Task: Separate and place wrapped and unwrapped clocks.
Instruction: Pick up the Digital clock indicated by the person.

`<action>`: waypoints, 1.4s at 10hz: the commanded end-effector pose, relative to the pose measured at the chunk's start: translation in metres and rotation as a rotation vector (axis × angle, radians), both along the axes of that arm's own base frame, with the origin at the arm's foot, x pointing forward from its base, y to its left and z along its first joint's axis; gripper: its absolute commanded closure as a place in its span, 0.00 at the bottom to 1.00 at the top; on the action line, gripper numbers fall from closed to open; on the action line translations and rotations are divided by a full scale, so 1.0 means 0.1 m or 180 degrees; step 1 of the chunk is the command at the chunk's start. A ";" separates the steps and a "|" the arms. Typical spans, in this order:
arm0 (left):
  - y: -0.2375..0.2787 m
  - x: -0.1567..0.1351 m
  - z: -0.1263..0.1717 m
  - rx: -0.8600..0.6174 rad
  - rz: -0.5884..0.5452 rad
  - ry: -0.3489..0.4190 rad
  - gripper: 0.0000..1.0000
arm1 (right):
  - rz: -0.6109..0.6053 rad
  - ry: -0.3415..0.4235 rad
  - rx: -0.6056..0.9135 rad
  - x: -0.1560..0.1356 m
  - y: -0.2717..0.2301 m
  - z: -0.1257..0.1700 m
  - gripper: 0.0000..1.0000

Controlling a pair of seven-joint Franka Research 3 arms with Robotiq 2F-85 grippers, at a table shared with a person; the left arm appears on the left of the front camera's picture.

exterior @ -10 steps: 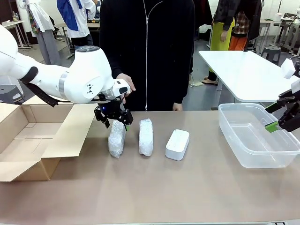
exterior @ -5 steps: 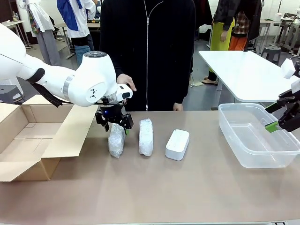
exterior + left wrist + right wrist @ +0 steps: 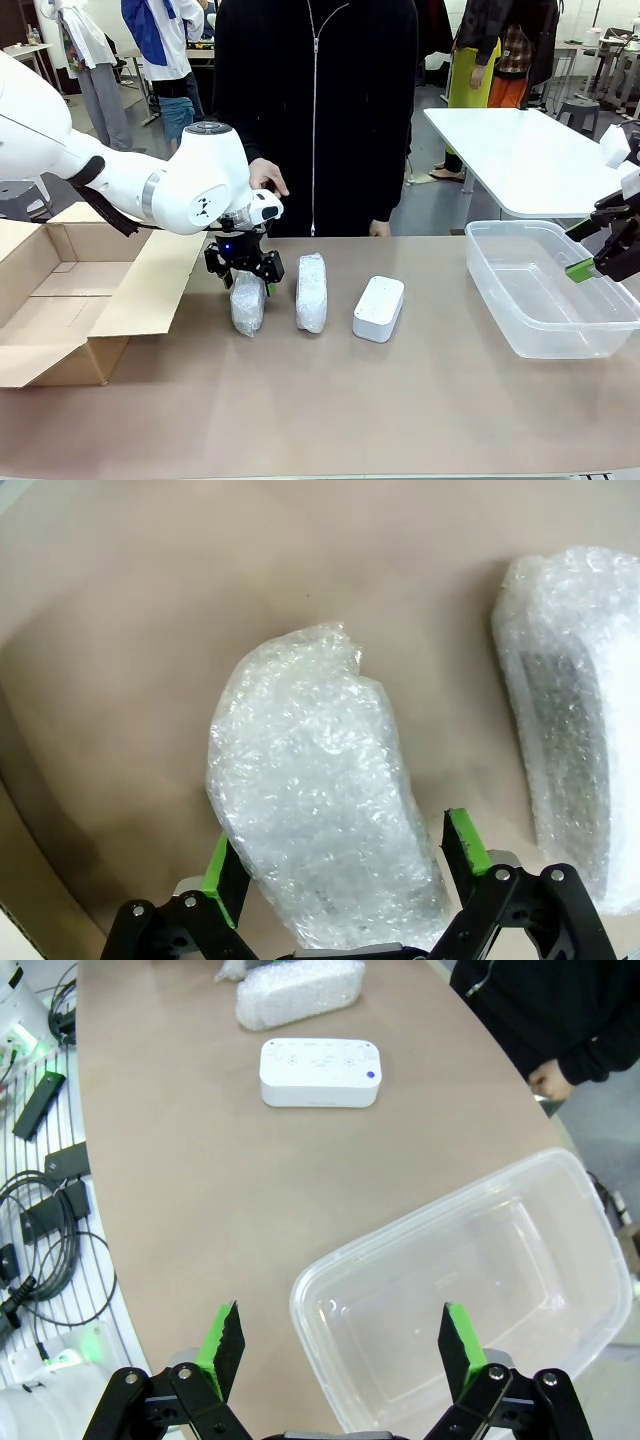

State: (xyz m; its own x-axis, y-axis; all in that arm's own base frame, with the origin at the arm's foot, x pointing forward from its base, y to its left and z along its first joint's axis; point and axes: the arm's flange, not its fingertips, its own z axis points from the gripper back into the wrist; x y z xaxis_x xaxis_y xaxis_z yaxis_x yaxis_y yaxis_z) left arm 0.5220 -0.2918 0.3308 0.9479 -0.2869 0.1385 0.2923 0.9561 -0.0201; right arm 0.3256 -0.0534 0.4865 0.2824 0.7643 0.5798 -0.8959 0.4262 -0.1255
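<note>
Reads as a robotics lab or open workshop — white work table (image 3: 520,150) and stools (image 3: 580,106) well beyond the right gripper (image 3: 582,250), people (image 3: 490,50) standing about farther off; well away from that gripper's own fingers (image 3: 222,1335), cables (image 3: 40,1188) and black gadgets (image 3: 38,1103) strung out past the brown table (image 3: 180,1220) edge.

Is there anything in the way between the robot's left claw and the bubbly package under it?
No, nothing visible stands between them. The left gripper is open, one finger on each side of the leftmost wrapped clock. The other wrapped clock lies apart, off to the side.
</note>
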 end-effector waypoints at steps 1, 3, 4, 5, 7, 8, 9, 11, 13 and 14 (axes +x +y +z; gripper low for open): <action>-0.06 0.04 0.02 -0.0011 0.0043 -0.0014 0.00 | 0.0056 -0.0016 0.0085 0.02 -0.01 -0.02 0.00; 0.00 0.00 0.00 0.0000 0.0000 0.0000 0.00 | 0.0056 -0.0016 0.0085 0.02 -0.01 -0.02 0.00; 0.00 0.00 0.00 0.0000 0.0000 0.0000 0.00 | 0.0056 -0.0016 0.0085 0.02 -0.01 -0.02 0.00; 0.00 0.00 0.00 0.0000 0.0000 0.0000 0.00 | 0.0056 -0.0016 0.0085 0.02 -0.01 -0.02 0.00; 0.00 0.00 0.00 0.0000 0.0000 0.0000 0.00 | 0.0056 -0.0016 0.0085 0.02 -0.01 -0.02 0.00; 0.00 0.00 0.00 0.0000 0.0000 0.0000 0.00 | 0.0056 -0.0016 0.0085 0.02 -0.01 -0.02 0.00; 0.00 0.00 -0.01 0.0001 -0.0001 0.0004 0.00 | 0.0056 -0.0016 0.0085 0.02 -0.01 -0.02 0.00; -0.01 -0.01 -0.02 0.0144 0.0010 -0.0021 0.19 | 0.0056 -0.0016 0.0085 0.02 -0.01 -0.02 0.00; -0.01 -0.01 -0.02 0.0178 0.0024 -0.0025 0.24 | 0.0056 -0.0016 0.0085 0.02 -0.01 -0.02 0.00; -0.01 -0.01 -0.03 0.0199 0.0018 -0.0026 0.58 | 0.0056 -0.0016 0.0085 0.02 -0.01 -0.02 0.00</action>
State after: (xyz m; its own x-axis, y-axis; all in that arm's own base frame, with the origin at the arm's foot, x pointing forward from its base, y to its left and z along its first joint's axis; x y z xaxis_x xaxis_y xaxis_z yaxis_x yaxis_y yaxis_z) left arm 0.5215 -0.2917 0.3287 0.9454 -0.2982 0.1314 0.3016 0.9534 -0.0063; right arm 0.3256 -0.0534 0.4865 0.2824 0.7643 0.5797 -0.8959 0.4262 -0.1255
